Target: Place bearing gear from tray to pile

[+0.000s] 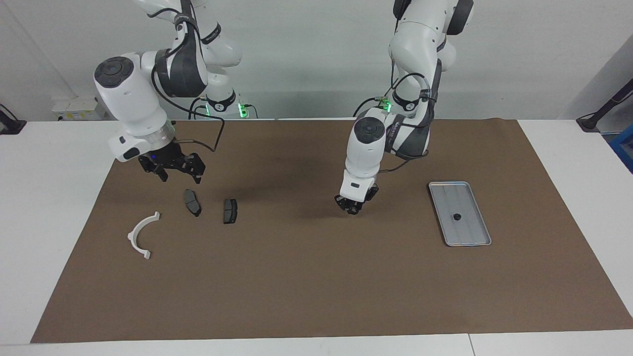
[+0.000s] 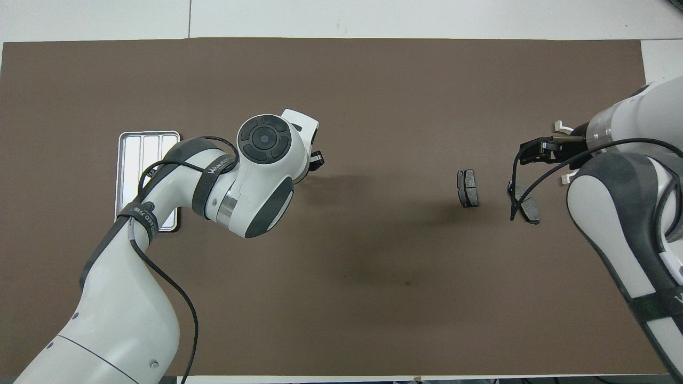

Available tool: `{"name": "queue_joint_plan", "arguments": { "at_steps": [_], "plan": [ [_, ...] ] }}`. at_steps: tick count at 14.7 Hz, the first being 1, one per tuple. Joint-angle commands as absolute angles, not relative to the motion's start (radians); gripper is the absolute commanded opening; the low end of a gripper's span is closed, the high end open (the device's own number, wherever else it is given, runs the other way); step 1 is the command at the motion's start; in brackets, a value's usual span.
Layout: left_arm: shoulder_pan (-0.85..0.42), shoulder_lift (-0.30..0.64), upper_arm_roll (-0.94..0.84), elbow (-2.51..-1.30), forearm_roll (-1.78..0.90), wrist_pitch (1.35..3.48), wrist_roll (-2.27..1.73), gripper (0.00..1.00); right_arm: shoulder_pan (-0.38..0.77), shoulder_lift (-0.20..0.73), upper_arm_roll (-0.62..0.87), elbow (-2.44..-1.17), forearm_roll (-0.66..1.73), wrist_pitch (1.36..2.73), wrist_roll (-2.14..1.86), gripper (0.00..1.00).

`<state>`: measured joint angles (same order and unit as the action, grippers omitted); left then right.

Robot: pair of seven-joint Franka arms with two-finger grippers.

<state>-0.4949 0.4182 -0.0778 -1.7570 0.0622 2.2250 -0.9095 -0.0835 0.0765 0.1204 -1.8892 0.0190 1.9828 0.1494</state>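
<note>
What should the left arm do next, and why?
Probably lower and open here: the left gripper hangs over bare mat between the tray and the pile; whether it carries anything I cannot tell. One small black part lies in the tray.

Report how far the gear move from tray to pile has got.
Done: nothing delivered; the pile is only the white bracket and two dark pads. In hand: left gripper hangs over the mat between tray and pile, load unreadable; right gripper moves, open, above the pile. Left: a small black part lies in the tray.
</note>
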Motion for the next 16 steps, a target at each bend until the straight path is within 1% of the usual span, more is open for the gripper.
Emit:
{"name": "queue_joint_plan", "arguments": {
  "at_steps": [1, 3, 5, 8, 12, 16],
  "plan": [
    [-0.514, 0.439, -0.063, -1.735, 0.094, 2.253, -0.951, 0.0, -0.052, 0.116, 0.123, -1.893, 0.022, 2.031, 0.193, 1.0],
    [-0.514, 0.439, -0.063, -1.753, 0.095, 2.275, -0.959, 0.0, -0.026, 0.149, 0.121, -1.893, 0.021, 2.071, 0.239, 1.0],
    [-0.522, 0.439, -0.063, -1.793, 0.097, 2.341, -0.959, 0.0, 0.003, 0.17, 0.121, -1.891, 0.02, 2.091, 0.287, 1.0],
    [-0.522, 0.439, -0.063, -1.801, 0.097, 2.364, -0.959, 0.0, 0.023, 0.196, 0.123, -1.89, 0.005, 2.124, 0.342, 1.0],
    [-0.522, 0.437, -0.063, -1.854, 0.097, 2.43, -0.96, 0.0, 0.038, 0.21, 0.123, -1.891, 0.005, 2.138, 0.377, 1.0],
    [-0.522, 0.436, -0.061, -1.868, 0.097, 2.444, -0.959, 0.0, 0.058, 0.218, 0.123, -1.893, 0.003, 2.151, 0.434, 1.0]
  ]
}}
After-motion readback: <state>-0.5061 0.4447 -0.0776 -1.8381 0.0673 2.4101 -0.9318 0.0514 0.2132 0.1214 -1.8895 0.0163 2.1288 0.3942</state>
